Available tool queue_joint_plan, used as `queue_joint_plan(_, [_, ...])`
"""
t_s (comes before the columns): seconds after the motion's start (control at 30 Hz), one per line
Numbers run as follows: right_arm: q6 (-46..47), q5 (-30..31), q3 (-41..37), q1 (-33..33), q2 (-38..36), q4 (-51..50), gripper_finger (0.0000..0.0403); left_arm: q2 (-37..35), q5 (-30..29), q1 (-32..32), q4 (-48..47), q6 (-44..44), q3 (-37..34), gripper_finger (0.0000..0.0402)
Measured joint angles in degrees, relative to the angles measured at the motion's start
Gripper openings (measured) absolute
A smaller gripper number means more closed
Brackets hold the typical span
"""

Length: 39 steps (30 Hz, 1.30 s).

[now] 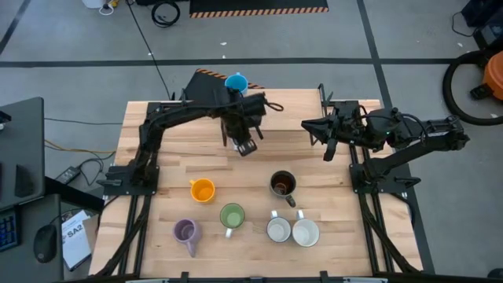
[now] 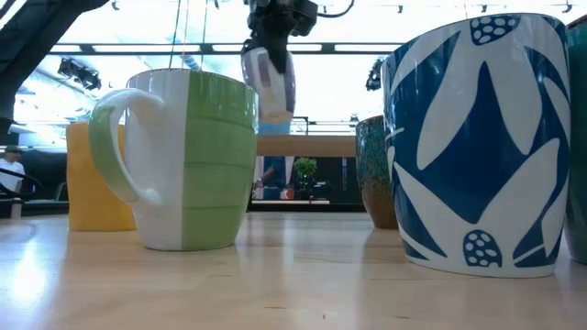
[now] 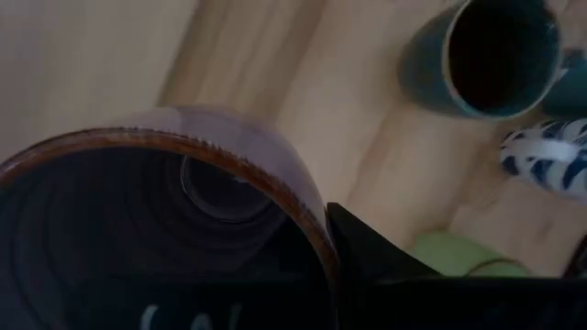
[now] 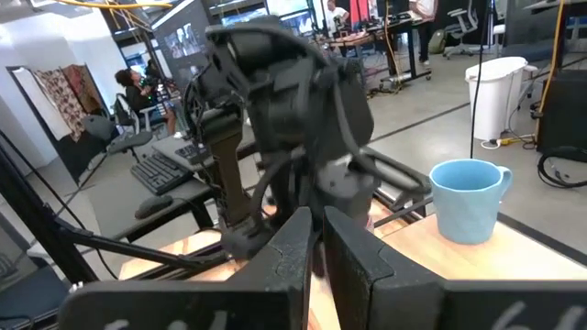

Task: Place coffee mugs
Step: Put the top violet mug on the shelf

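My left gripper (image 1: 245, 141) hangs high over the table's far middle, shut on a lilac mug (image 2: 268, 81) with a brown rim. On the table stand an orange mug (image 1: 203, 190), a green mug (image 1: 232, 216), another lilac mug (image 1: 185, 232), a dark brown mug (image 1: 283, 185) and two white mugs (image 1: 278, 229) (image 1: 305, 233). A blue mug (image 1: 236, 82) stands at the far edge. My right gripper (image 1: 314, 130) waits shut, level, over the far right, touching nothing. My left gripper holds the lilac mug by its wall at the brown rim (image 3: 312, 229). One finger (image 3: 376, 261) lies outside the wall; the other is hidden inside the dark hollow. The fingers come from above, pointing steeply down. The mug hangs below them, mouth up, lifted clear of the table.
The standing mugs form a loose cluster in the near half of the table (image 1: 157, 169). Bare wood lies between them and the held mug. The blue mug (image 4: 468, 202) stands close behind the left arm.
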Motion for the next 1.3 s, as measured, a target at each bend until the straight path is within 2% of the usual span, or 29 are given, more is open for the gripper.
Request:
queue_joint_plan(0.17, [0.4, 0.0, 0.0, 0.0, 0.9, 0.0, 0.0038, 0.0, -3.5, 2.2, -0.8, 3.3, 0.9, 0.0024])
queue_joint_plan(0.37, [1.3, 0.0, 0.0, 0.0, 1.9, 0.1, 0.0038, 0.0, -10.7, 4.5, -0.8, 7.2, 0.9, 0.0024])
queue_joint_plan(0.63, [0.8, 0.0, 0.0, 0.0, 2.0, 2.3, 0.0038, 0.2, -11.2, 8.5, -0.2, 8.9, 0.9, 0.0024])
queue_joint_plan(0.73, [0.3, 0.0, 0.0, 0.0, 2.0, 3.1, 0.0038, 0.6, -9.0, 8.5, -0.1, 9.2, 0.9, 0.0024])
queue_joint_plan(1.3, [0.3, 0.0, 0.0, 0.0, 2.0, 3.7, 0.0038, 3.7, -7.4, 8.6, 0.6, 9.4, 1.0, 0.0024])
